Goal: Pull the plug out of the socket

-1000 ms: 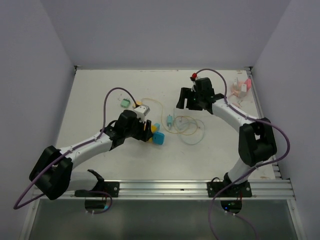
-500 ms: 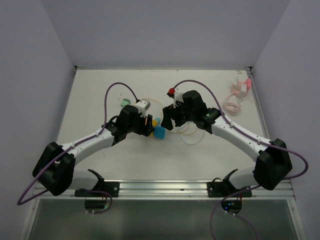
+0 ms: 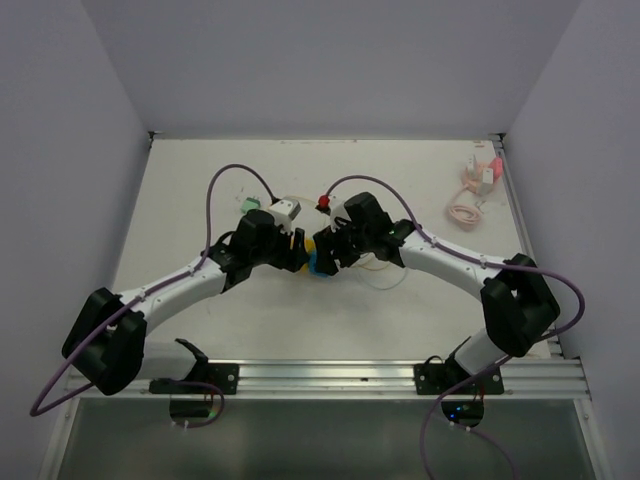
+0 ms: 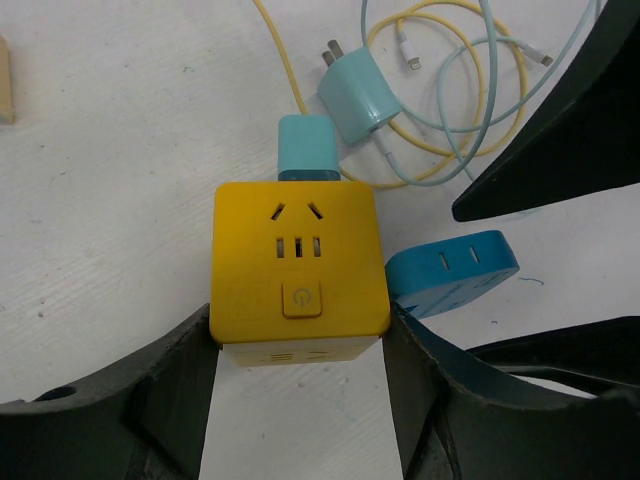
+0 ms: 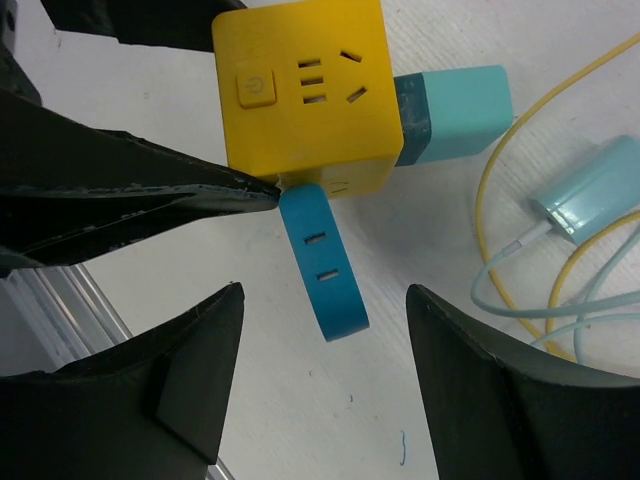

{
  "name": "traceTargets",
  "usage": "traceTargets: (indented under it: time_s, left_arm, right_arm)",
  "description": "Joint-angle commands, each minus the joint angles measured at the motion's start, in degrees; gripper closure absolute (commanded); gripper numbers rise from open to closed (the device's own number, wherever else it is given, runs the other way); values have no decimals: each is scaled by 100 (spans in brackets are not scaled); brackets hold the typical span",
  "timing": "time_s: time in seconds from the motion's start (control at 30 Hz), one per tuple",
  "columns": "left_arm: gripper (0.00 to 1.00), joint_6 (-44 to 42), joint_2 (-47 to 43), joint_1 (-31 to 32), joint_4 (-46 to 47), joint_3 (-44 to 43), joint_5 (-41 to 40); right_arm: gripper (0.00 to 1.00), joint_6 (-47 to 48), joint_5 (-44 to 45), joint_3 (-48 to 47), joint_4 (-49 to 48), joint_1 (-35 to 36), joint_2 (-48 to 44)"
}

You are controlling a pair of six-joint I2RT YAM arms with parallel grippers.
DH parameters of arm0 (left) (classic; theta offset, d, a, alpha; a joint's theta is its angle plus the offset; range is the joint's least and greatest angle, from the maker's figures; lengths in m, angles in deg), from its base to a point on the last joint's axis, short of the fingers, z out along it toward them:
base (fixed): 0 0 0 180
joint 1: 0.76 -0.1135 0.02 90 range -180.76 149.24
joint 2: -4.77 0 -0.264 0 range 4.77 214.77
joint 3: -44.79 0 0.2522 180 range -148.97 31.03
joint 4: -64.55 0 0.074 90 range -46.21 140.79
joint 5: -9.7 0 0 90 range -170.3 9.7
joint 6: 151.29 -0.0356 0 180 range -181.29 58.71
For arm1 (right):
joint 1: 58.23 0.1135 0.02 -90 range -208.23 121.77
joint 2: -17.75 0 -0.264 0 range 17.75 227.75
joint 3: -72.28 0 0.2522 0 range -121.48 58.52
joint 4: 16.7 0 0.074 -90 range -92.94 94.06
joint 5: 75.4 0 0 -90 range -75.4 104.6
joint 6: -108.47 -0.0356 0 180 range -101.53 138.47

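We read one mark only: a power symbol on the square button of the yellow cube socket (image 4: 298,265), below a row of pin slots on its upper face. The left tool (image 4: 300,330) grips this socket, its dark fingers (image 4: 190,375) pressed against two opposite sides, and the cube is held above the white table (image 3: 200,180). Two plugs sit against the socket's side faces: a pale teal plug (image 4: 305,145) on the face away from the left tool, and a blue plug (image 4: 450,270) with two slots in it on the adjoining face, slightly skewed. The right tool (image 5: 325,300) is released, its jaws spread on either side of the blue plug with a gap showing on both sides. The right wrist view shows that gap, and also a finger of the left tool lying against the socket; the left wrist view shows only black edges of the right tool. Just beyond the teal plug lies a loose teal charger (image 4: 355,95) with bare prongs, among loops of yellow cable (image 4: 440,150) and pale cable. From above the two arms meet over the socket and hide most of it; that view alone shows a coiled pink cable (image 3: 463,212) well away from the socket and a small green piece (image 3: 250,207) on its other side.
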Motion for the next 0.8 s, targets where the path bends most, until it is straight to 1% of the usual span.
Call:
traceTargets:
  time_s: [0.0, 0.07, 0.2, 0.23, 0.3, 0.33, 0.4, 0.43, 0.53, 0.57, 0.77]
  left_arm:
    - [100, 61, -302, -62, 531, -232, 59]
    - [100, 78, -337, -53, 540, -223, -19]
    - [100, 131, -346, -62, 601, -223, -107]
    - [100, 157, -337, -62, 610, -223, -151]
    - [100, 184, -328, -62, 628, -214, -186]
    - [100, 201, -328, -62, 628, -214, -265]
    - [100, 219, -337, -62, 628, -206, -432]
    - [100, 245, -328, -62, 628, -197, -485]
    - [100, 272, -319, -71, 619, -206, -617]
    - [100, 272, -328, -79, 601, -188, -809]
    - [100, 88, -311, -115, 557, -118, -1373]
  right_arm:
    - [32, 161, -206, -220, -252, 104, 217]
    - [34, 161, -215, -264, -252, 139, 287]
    - [42, 100, -189, -229, -322, 209, 375]
    - [48, 82, -180, -194, -383, 209, 367]
    - [55, 47, -119, -176, -410, 218, 332]
    - [64, 47, -84, -176, -410, 227, 314]
    - [74, 64, 13, -167, -393, 227, 279]
    - [84, 73, 48, -150, -367, 227, 235]
    - [97, 91, 136, -97, -323, 227, 147]
    - [100, 108, 145, -79, -296, 236, 121]
    - [100, 170, 198, 26, -59, 227, -20]
